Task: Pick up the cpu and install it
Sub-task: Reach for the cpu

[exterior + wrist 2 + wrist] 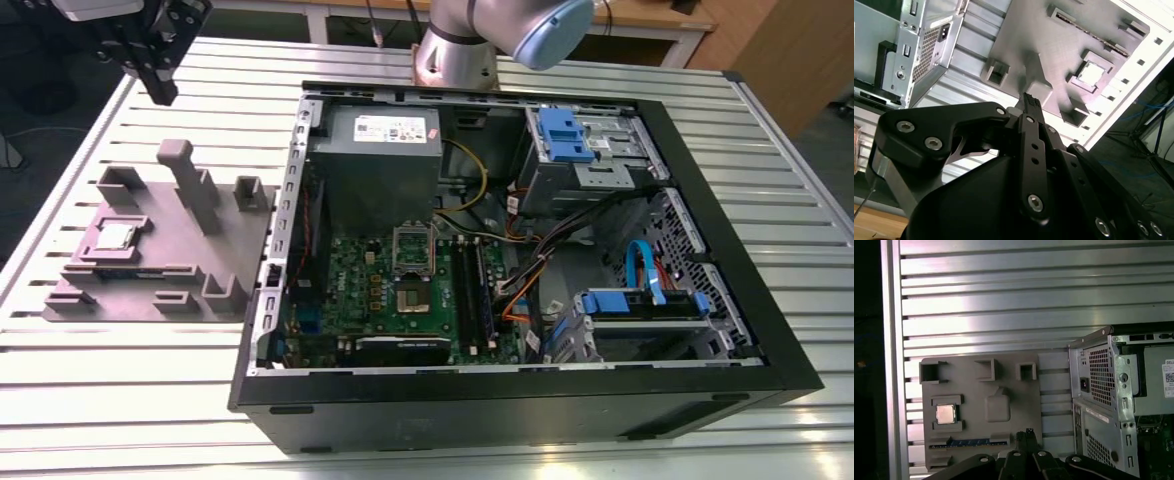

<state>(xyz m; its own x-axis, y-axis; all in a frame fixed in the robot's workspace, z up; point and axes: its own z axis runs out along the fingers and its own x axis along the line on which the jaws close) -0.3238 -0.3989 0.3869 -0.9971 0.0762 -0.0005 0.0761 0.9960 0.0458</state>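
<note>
The tool (162,95) hung above the far corner of the slatted metal bench (134,400), at the exterior view's left, past the far end of the grey holder plate (174,262) and touching nothing. Its fingers looked pressed together with nothing between them, though both wrist views caught them almost edge-on, so this is a likely reading, not a certain one.

The cpu (118,237) lay flat in a square recess of the holder plate, shiny top up, on the side of the plate toward the exterior view's left. It was well apart from the tool. In the first wrist view the cpu (946,414) sat between two raised blocks of the plate (966,390), with a thin blue strip (969,442) lying in a slot near it. In the second wrist view the cpu (1090,73) showed bright in its pocket beyond the tool (1030,98).

Just beside the plate, at the exterior view's right, an open computer case (534,410) lay on its side on the bench. Inside it lay a green motherboard (380,310) with a silver socket frame (412,250) near its middle, and a grey power-supply box (380,165) stood just beyond the board. The arm's base (461,55) rose from the bench behind the case
</note>
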